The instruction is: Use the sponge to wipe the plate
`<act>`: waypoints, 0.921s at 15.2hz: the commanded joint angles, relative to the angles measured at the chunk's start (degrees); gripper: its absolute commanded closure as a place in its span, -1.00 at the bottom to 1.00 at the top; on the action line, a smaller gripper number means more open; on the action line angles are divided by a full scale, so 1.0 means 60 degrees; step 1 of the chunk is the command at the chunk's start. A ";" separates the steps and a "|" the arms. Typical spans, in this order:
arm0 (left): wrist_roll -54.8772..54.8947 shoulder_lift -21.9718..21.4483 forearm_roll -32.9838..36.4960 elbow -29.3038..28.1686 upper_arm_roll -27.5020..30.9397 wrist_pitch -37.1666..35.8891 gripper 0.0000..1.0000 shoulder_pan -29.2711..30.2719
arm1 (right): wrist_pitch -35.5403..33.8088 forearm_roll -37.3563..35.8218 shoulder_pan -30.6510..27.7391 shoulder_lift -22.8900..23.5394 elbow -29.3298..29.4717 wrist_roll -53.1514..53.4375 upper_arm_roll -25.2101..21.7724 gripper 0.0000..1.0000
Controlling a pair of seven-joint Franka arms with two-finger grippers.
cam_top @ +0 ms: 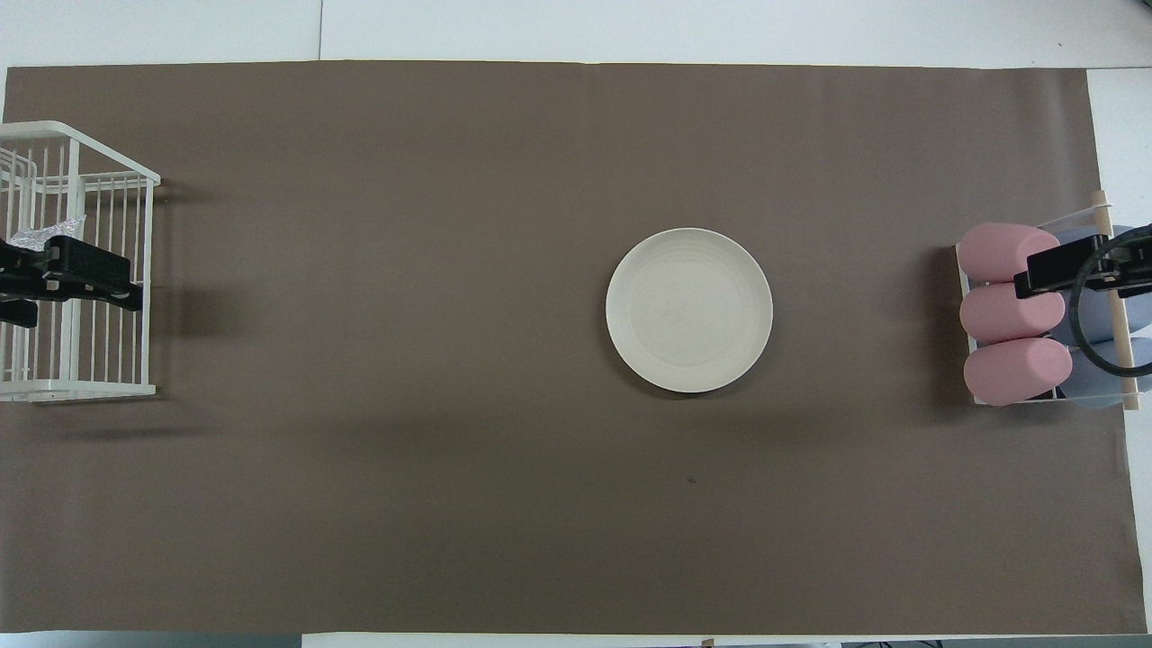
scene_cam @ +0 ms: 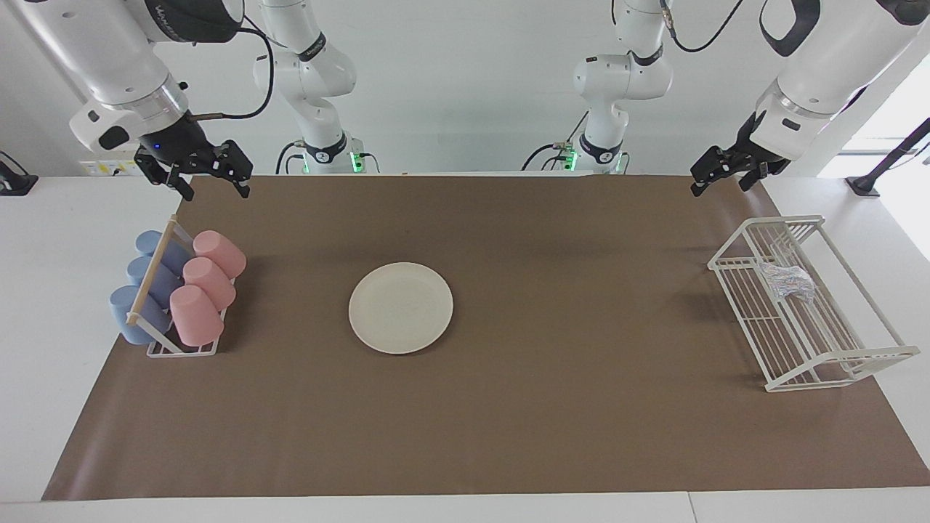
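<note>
Nothing is grasped yet, so the step in hand is judged to be fetching the sponge (scene_cam: pixel 787 282), the shiny silvery wad lying on the wires of the white wire rack (scene_cam: pixel 835 359) at the left arm's end of the table. The left gripper (scene_cam: pixel 724 174) hangs in the air above the rack with its fingers spread and empty; it should descend straight onto the wad between the rack's rails, pinch the mesh and lift clear of the wires. The cream-white plate (scene_cam: pixel 400 307) sits flat mid-table, well apart from the rack. The right gripper (scene_cam: pixel 215 183) waits, spread and empty, over the cup holder (scene_cam: pixel 182 349) with its 3 pink cups (scene_cam: pixel 209 283) and 3 blue cups (scene_cam: pixel 138 290). A brown paper sheet (scene_cam: pixel 508 428) covers the white table (scene_cam: pixel 58 305); plain white walls surround it.
</note>
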 commanded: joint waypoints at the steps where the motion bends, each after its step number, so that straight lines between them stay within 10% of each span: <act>1: 0.0112 -0.0005 0.0191 0.0048 0.0023 0.0068 -1.00 -0.0030 | 0.0002 -0.0197 0.0020 0.0021 0.0081 0.0212 0.0039 -1.00; 14: -0.0840 0.0097 0.1784 -0.0362 0.0008 0.0931 -1.00 -0.0234 | -0.0028 -0.0197 0.0034 0.0021 0.0095 0.0344 0.0039 -1.00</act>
